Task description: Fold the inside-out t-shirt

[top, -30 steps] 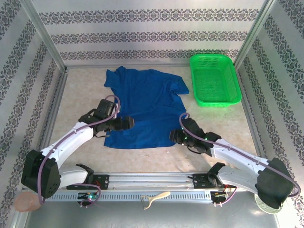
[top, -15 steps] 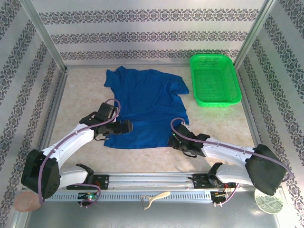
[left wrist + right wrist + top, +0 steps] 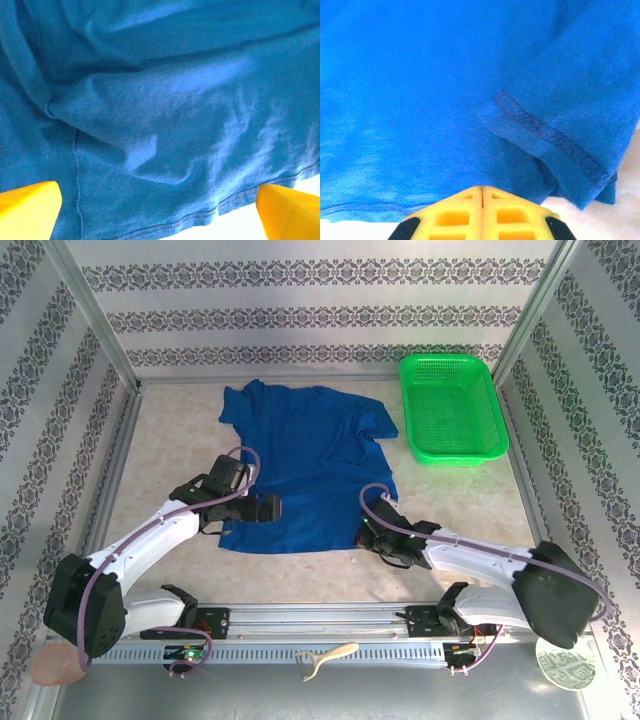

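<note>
The scene contains one t-shirt (image 3: 305, 465) (a single royal-blue garment), one green basket (image 3: 455, 456) and one table (image 3: 170, 440). Two arms are fitted, one left arm (image 3: 150, 538) and one right arm (image 3: 480, 560). Each carries one gripper, making two in total: the left gripper (image 3: 268, 508) and the right gripper (image 3: 366, 536). Each gripper has two yellow fingers (image 3: 27, 212), four overall. Along the near edge there is one cream-coloured tool (image 3: 325, 657), one pink object (image 3: 55, 665) and one round patterned disc (image 3: 562, 668).
</note>
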Controlling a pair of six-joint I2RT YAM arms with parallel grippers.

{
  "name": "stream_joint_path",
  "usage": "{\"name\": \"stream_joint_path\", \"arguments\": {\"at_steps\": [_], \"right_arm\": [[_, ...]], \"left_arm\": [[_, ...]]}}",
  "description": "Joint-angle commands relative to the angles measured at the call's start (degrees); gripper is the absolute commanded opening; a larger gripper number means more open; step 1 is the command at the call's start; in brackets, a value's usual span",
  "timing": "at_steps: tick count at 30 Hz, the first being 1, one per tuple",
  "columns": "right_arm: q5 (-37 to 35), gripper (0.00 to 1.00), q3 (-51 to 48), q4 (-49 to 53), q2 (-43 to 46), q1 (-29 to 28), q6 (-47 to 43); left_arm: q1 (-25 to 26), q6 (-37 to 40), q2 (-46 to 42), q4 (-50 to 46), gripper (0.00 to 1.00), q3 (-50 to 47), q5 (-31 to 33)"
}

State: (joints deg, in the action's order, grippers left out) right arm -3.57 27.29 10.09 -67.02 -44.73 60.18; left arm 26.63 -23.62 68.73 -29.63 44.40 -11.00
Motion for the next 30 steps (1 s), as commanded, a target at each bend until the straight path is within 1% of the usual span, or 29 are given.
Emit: {"name": "stream_joint_path", "arguments": {"at_steps": [1,5,8,11,12,14,15,17,19,21,24,30], "right_arm": [[2.31,0.00,3.58,2.67,6.09,2.65,-2.44],[5.49,0.00,5.22,3.97,11.79,6.80,-2.10],[7.27,0.00,5.96,3.94,13.86,9.04,-1.87],[7.35,0.00,6.01,5.68,14.15,8.98,-2.44],[6.84,0.06,5.26,6.06,14.03,8.47,-2.48],[5.23,0.28,3.06,6.78,13.94,6.70,-1.68],[3.70,0.35,1.67,6.93,13.73,5.40,-0.92],[1.67,0.41,-1.04,6.53,13.25,3.31,0.91],[0.29,0.45,-3.36,5.65,12.37,1.80,2.71],[-0.70,0.52,-5.05,4.36,10.99,0.50,3.96],[-1.37,0.53,-5.54,3.19,8.16,-0.59,3.90],[-1.22,0.47,-4.47,-0.43,1.87,-0.92,3.11]], "left_arm": [[5.54,7.54,-3.41,-0.95,1.00,1.67,4.50],[11.17,8.53,-1.32,-0.37,1.00,2.81,9.09],[15.65,9.46,1.79,1.44,1.00,3.79,11.61],[17.03,8.46,4.82,2.65,1.00,4.90,12.28],[17.05,7.84,5.17,3.23,1.00,4.88,12.54],[17.05,6.43,5.19,4.44,1.00,4.37,13.51],[17.01,5.58,4.83,5.04,1.00,3.97,14.44],[17.05,3.90,4.23,5.65,1.00,3.46,15.79],[17.05,2.64,3.61,6.23,1.00,3.13,16.04],[17.05,1.52,3.16,6.78,1.00,2.81,15.79],[17.05,0.61,3.07,7.13,1.00,2.56,15.51],[17.05,0.24,3.07,7.13,1.00,2.44,15.58]]}}
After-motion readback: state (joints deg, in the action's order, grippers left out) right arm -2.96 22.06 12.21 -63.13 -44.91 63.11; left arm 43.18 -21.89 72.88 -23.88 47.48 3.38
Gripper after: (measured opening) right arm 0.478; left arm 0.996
